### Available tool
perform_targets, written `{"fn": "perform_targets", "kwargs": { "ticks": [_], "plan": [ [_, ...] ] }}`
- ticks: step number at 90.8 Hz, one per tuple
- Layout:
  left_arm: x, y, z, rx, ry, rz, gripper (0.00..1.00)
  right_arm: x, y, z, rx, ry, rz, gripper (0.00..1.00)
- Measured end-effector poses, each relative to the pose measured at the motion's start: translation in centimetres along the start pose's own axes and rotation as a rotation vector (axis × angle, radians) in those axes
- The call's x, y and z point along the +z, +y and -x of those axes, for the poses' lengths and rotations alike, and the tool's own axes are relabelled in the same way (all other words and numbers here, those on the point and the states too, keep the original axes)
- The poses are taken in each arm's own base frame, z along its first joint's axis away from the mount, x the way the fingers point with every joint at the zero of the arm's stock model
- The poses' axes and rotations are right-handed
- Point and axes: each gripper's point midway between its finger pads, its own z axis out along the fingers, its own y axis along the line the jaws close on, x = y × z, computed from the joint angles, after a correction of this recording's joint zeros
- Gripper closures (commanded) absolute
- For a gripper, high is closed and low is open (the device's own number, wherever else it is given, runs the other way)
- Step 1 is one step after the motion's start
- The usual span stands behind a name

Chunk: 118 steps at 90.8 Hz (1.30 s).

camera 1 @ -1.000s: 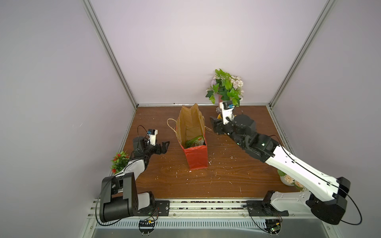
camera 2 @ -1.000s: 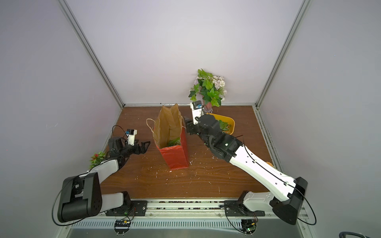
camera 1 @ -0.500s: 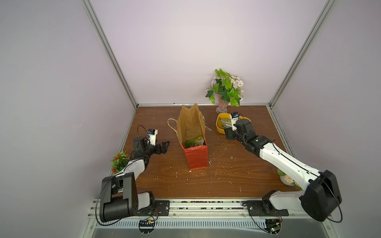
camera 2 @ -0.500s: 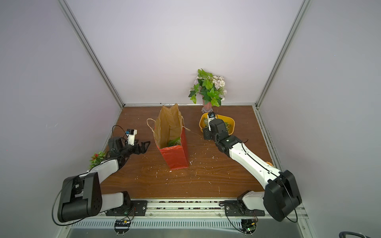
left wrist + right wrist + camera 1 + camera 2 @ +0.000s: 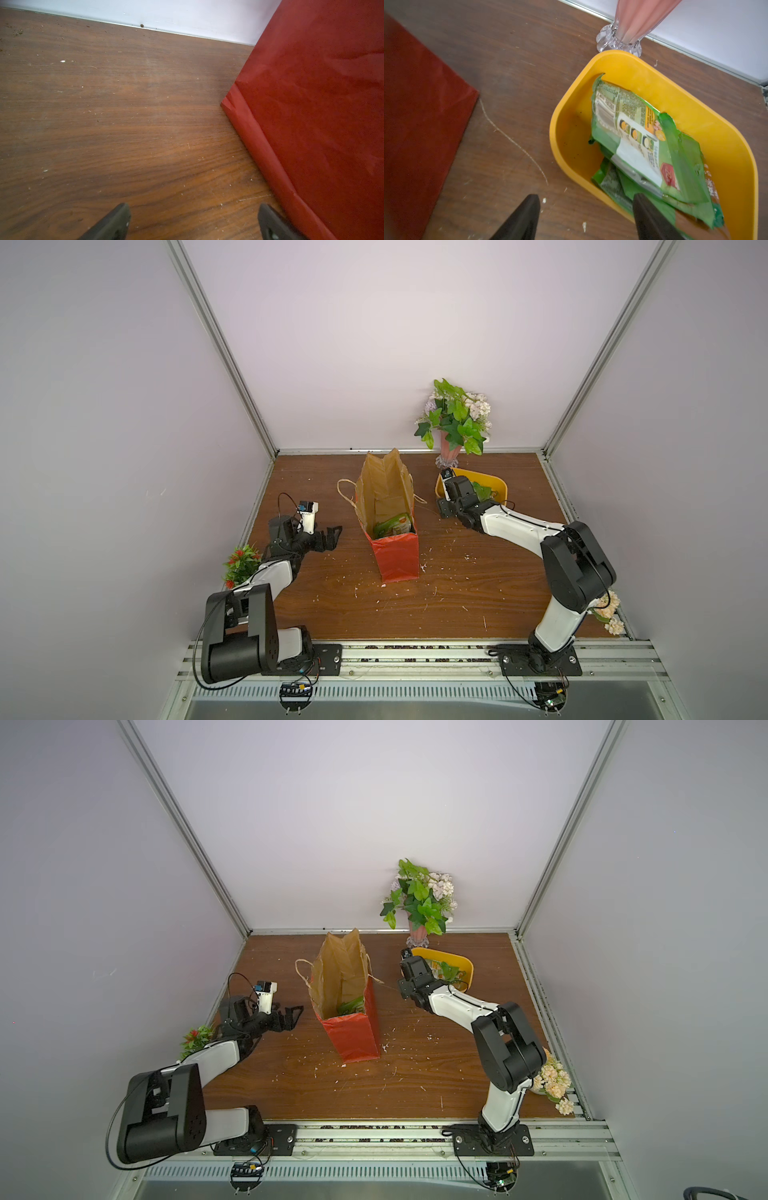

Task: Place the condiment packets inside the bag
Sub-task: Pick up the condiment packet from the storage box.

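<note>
Pickup from condiment packets (image 5: 633, 135) in the yellow tub (image 5: 564, 143), right of the bag (image 5: 395, 564): move spread, empty right gripper (image 5: 585, 199) past the rim, straddle the top packet's edge, pinch firmly; leave spread left gripper (image 5: 193, 207) beside the bag.

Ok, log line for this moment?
right jaws open at tub | left jaws open beside bag | packets: several in tub, some bagged

Table (image 5: 457, 593) layout: bag, tub, vase.
bag (image 5: 395, 564) at centre, one packet (image 5: 392, 526) in it; tub (image 5: 496, 483) to its right, packets (image 5: 633, 133) inside; vase (image 5: 450, 454) just behind tub.
</note>
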Motion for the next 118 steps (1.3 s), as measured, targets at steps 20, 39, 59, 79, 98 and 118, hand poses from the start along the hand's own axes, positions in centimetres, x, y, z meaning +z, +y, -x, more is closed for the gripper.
{"fn": "perform_targets", "kwargs": {
  "ticks": [20,39,59,79,98,118],
  "plan": [
    [0.2,0.1,-0.2,-0.005,0.009,-0.001,0.01,1.8,-0.6,0.9,-0.006,-0.014,-0.053,0.29],
    [0.4,0.2,-0.2,-0.008,0.013,-0.001,0.01,2.0,-1.7,1.5,0.015,-0.022,-0.069,0.32],
    [0.5,0.3,-0.3,-0.011,0.017,-0.001,0.01,3.4,-2.7,2.8,0.038,-0.036,-0.082,0.36],
    [0.5,0.3,-0.4,-0.008,0.018,-0.001,0.01,6.1,-1.6,2.1,0.007,0.017,-0.06,0.36],
    [0.5,0.3,-0.4,-0.009,0.02,-0.001,0.01,6.6,-1.7,2.3,-0.006,0.022,-0.065,0.54],
    [0.6,0.4,-0.5,-0.011,0.023,0.002,0.01,6.6,-2.1,2.6,-0.007,0.019,-0.076,0.82]
  ]
}}
